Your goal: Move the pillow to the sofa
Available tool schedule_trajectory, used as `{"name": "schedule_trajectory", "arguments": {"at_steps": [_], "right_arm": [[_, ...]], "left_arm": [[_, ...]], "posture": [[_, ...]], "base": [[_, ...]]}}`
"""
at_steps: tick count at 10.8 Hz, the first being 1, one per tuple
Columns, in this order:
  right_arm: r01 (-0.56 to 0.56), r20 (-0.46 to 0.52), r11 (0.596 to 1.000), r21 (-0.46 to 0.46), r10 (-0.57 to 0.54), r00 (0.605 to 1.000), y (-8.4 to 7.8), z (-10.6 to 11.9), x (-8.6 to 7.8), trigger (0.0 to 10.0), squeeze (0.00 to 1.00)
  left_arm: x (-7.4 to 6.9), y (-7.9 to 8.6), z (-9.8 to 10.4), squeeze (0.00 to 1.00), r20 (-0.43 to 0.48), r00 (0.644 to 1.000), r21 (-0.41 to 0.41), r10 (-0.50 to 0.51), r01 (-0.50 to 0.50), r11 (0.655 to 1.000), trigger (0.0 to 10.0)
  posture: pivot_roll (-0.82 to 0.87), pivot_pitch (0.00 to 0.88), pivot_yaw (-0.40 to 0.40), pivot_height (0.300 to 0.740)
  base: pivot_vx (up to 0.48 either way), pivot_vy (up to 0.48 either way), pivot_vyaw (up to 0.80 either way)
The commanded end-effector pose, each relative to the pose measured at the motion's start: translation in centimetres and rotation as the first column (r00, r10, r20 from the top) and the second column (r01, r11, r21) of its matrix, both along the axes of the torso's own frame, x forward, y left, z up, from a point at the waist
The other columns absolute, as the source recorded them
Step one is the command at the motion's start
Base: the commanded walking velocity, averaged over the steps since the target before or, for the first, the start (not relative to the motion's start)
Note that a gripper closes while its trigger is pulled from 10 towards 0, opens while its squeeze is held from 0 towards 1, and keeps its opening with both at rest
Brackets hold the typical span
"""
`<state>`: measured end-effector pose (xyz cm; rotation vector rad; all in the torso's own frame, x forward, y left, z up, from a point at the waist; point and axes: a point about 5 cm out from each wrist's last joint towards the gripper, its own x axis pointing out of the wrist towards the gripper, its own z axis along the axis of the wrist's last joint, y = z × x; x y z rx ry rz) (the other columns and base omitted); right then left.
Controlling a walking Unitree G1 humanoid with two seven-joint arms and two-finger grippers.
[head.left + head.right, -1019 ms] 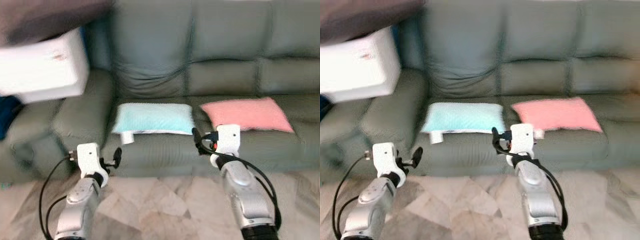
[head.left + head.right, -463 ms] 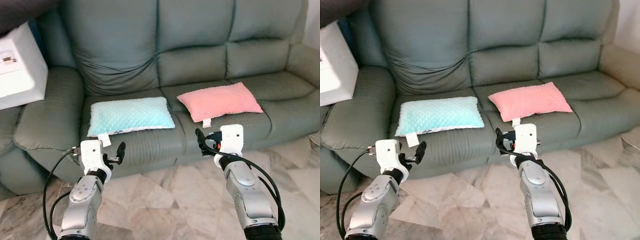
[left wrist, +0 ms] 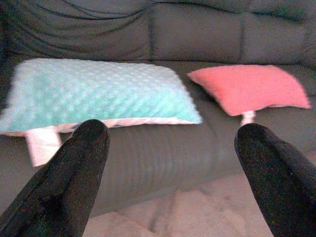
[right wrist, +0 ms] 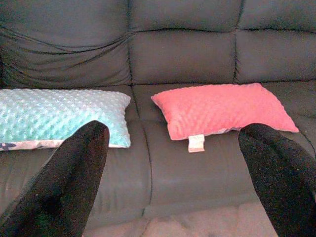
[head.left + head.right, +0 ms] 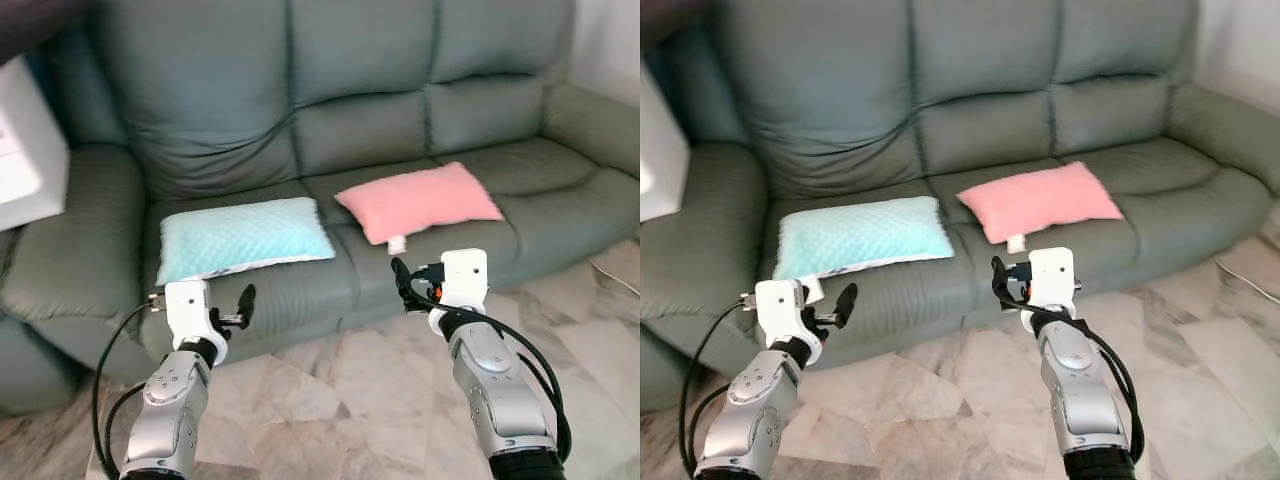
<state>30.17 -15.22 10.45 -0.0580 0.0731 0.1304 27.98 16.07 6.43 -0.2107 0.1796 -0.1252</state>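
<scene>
A grey-green sofa fills the far side of the scene. A light blue pillow lies on its left seat cushion, and a pink pillow lies on the middle one. Both show in the wrist views as well: the blue pillow and the pink pillow. My left gripper hangs open over the floor in front of the blue pillow, holding nothing. My right gripper is open too, raised before the pink pillow and apart from it.
A white box-like object stands at the far left by the sofa's left armrest. Marble floor stretches in front of the sofa. The sofa's right seat has nothing on it.
The whole picture has shifted left as the camera turned right, so the sofa and pillows sit further left and the white box is nearly out of view. Both arms hold the same pose.
</scene>
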Motion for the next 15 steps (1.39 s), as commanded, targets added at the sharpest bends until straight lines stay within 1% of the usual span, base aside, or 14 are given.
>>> {"name": "schedule_trajectory", "arguments": {"at_steps": [1,2,6,7,8,15], "right_arm": [[0.002,-0.006,1.0,0.005,-0.002,1.0,-0.04,0.05,-0.02,10.0,0.0],[0.001,-0.007,1.0,0.005,-0.001,1.0,-0.05,0.03,-0.04,10.0,0.0],[-0.002,-0.013,1.0,0.012,0.002,1.0,0.01,-0.08,-0.16,10.0,0.0],[-0.017,0.01,1.0,0.014,0.017,1.0,0.17,0.18,-0.26,10.0,0.0],[-0.012,-0.012,1.0,0.009,0.013,1.0,0.14,-0.07,-0.32,10.0,0.0],[-0.004,-0.024,1.0,0.02,0.005,1.0,-0.02,-0.11,-0.25,10.0,0.0]], "left_arm": [[-0.11,0.01,-0.02,0.0,0.0,1.0,-0.009,-0.005,0.005,1.0,10.0],[-0.18,-0.05,-0.09,0.0,-0.003,1.0,-0.005,-0.017,0.017,1.0,10.0],[-0.46,-0.18,-0.11,0.0,-0.003,1.0,-0.034,-0.026,0.026,0.999,10.0],[-0.47,-0.26,-0.13,0.0,-0.004,1.0,-0.035,-0.031,0.03,0.999,10.0],[-0.46,-0.29,-0.14,0.0,-0.005,0.999,-0.035,-0.033,0.033,0.999,10.0],[-0.43,-0.53,-0.17,0.0,-0.011,0.998,-0.044,-0.057,0.057,0.997,10.0]], "posture": [[-0.2,0.037,-0.008,0.74],[-0.2,0.04,-0.009,0.74],[-0.2,0.046,-0.01,0.74],[-0.2,0.047,-0.01,0.74],[-0.2,0.047,-0.01,0.74],[-0.2,0.053,-0.005,0.74]], "base": [[0.0,0.0,-0.8],[0.0,0.0,-0.8],[0.0,0.0,-0.79],[0.0,0.0,0.0],[0.0,0.0,0.0],[0.0,0.0,-0.8]]}}
